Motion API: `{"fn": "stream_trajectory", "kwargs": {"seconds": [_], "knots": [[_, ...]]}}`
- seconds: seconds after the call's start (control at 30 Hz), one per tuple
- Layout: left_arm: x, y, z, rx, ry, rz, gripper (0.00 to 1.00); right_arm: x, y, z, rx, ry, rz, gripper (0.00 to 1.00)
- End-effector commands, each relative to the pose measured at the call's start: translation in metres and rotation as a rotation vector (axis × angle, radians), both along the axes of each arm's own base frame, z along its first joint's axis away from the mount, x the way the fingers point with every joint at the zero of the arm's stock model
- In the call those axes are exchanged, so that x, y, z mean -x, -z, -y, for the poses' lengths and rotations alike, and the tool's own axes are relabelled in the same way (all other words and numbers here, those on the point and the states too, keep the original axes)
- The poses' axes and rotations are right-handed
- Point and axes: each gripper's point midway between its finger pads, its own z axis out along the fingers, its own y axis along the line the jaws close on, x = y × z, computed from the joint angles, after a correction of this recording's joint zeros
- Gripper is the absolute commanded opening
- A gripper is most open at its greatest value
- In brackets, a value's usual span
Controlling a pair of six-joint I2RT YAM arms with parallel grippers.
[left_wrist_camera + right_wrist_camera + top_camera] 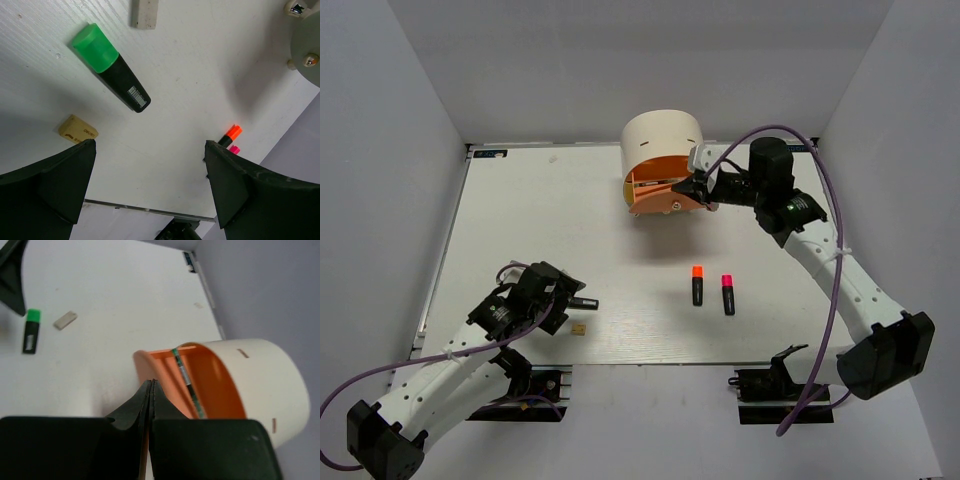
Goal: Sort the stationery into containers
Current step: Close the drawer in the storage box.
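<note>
The cream half-cylinder unit [660, 140] stands at the back of the table, its peach-orange drawer [655, 195] pulled open. A dark-green pen [187, 382] lies inside that drawer [215, 380]. My right gripper [151, 383] is shut, its tips right at the drawer's front, with nothing showing between them. Lower left, my left gripper [150, 170] hovers open over bare table. Ahead of it lie a green-capped highlighter [110, 75], a white eraser [145, 12] and a tan block [77, 131]. The orange-capped highlighter [697, 285] and the pink-capped highlighter [728, 294] lie side by side mid-table.
White enclosure walls rise on three sides of the table [520, 220]. Purple cables loop off both arms. Two black mounts sit at the near edge. In the left wrist view the unit's underside [306, 45] shows small metal feet.
</note>
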Motion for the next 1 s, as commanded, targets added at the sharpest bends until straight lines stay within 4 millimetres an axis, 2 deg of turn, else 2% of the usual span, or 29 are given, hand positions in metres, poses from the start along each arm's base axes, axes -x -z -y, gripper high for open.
{"fn": "stream_trajectory", "kwargs": {"seconds": [0.0,0.07,0.17,0.4,0.77,0.97], "knots": [[-0.001,0.0,0.001,0.01,-0.006,0.001,1.0,0.032,0.027,-0.002,0.077,-0.164,-0.029,0.0],[0.001,0.002,0.0,0.01,-0.006,0.001,1.0,0.036,0.038,0.001,0.104,-0.171,-0.063,0.0],[-0.001,0.001,0.001,0.015,-0.006,0.008,1.0,0.027,0.057,0.006,0.14,-0.119,-0.095,0.0],[-0.001,0.001,0.001,0.015,-0.006,0.008,1.0,0.005,0.079,0.007,0.182,-0.033,-0.131,0.0],[0.0,0.004,0.0,0.01,-0.006,0.001,1.0,-0.023,0.094,0.011,0.197,0.082,-0.128,0.0],[-0.001,0.003,0.001,0.015,-0.006,0.008,1.0,-0.046,0.091,0.012,0.18,0.165,-0.105,0.0]]}}
